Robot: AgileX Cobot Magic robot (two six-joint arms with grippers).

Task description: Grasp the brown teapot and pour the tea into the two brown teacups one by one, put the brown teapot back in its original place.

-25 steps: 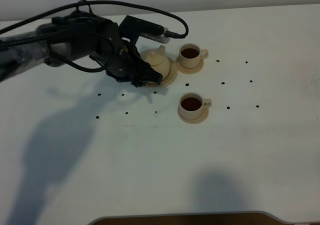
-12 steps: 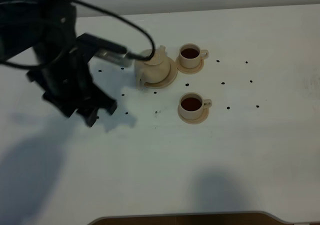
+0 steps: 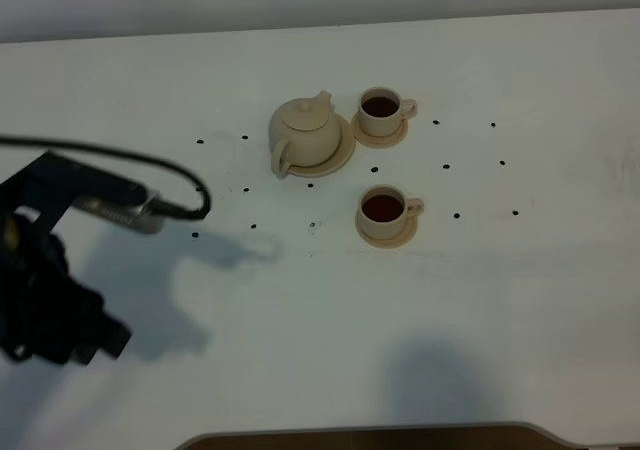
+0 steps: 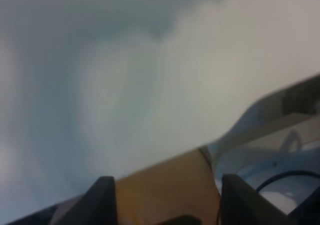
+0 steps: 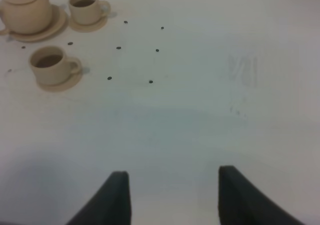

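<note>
The brown teapot stands upright on its wide saucer plate at the back middle of the table, with nothing touching it. Just right of it is one brown teacup, and the other sits nearer the front. Both hold dark tea and rest on small saucers. My left arm hangs far off at the front left. The left gripper is open and empty, seen in the blurred left wrist view. My right gripper is open and empty, well away from the tea set.
Small black dots mark the white tabletop around the tea set. A black cable loops off the left arm. The table's front edge shows brown at the bottom of the exterior high view.
The left gripper has let go of the teapot's handle, and the arm has swung away to the front left. The teapot stays on its plate.
</note>
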